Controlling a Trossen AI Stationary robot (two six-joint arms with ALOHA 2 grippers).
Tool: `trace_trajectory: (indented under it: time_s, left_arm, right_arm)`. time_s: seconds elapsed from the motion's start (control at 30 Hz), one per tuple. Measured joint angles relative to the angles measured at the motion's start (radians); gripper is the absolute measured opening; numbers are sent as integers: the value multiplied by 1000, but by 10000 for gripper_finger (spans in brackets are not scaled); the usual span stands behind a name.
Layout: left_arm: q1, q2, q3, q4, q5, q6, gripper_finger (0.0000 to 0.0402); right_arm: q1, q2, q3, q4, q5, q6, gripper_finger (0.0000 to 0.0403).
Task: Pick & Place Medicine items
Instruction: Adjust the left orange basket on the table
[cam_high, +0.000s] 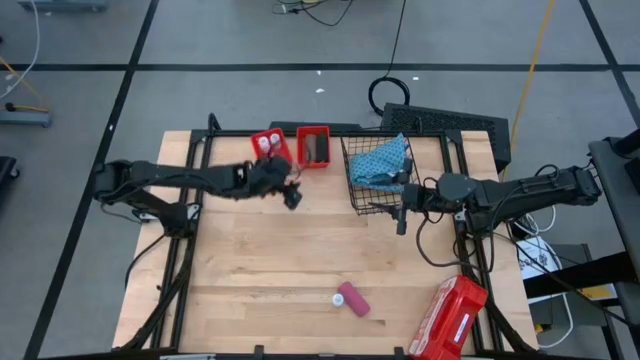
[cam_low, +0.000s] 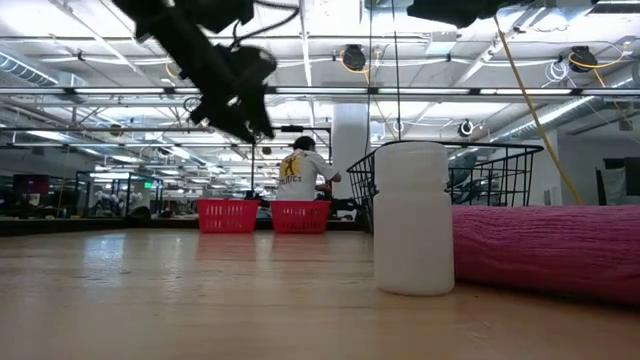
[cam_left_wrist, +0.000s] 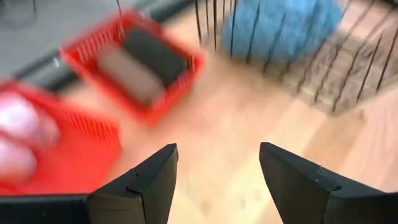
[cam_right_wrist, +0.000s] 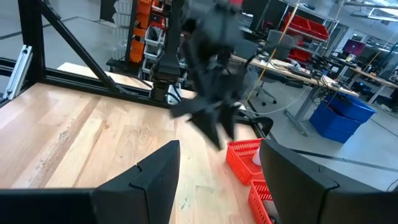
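Left gripper (cam_high: 293, 195) is held above the table (cam_high: 280, 270), just in front of the two red baskets (cam_high: 313, 146), fingers (cam_left_wrist: 149, 180) spread apart and empty. Right gripper (cam_high: 401, 222) is seen beside the wire basket (cam_high: 362, 190) holding the blue cloth (cam_high: 383, 160), fingers apart, nothing gripped. White-capped vials (cam_high: 266, 145) are placed in one red basket, dark oblong boxes (cam_high: 316, 148) in the other. Pink tube (cam_high: 352, 298) is laid near the front edge, well apart from both grippers, near the red case (cam_high: 448, 318).
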Motion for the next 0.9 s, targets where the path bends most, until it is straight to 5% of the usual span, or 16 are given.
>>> trace_trajectory:
  time_s: [0.33, 0.9]
  left_arm:
    - [13, 2, -266, 116, -100, -325, 237]
    - [180, 1, -360, 206, -173, -291, 237]
  right_arm:
    - [14, 0, 0, 22, 0, -1, 210]
    - [14, 0, 0, 26, 5, 0, 210]
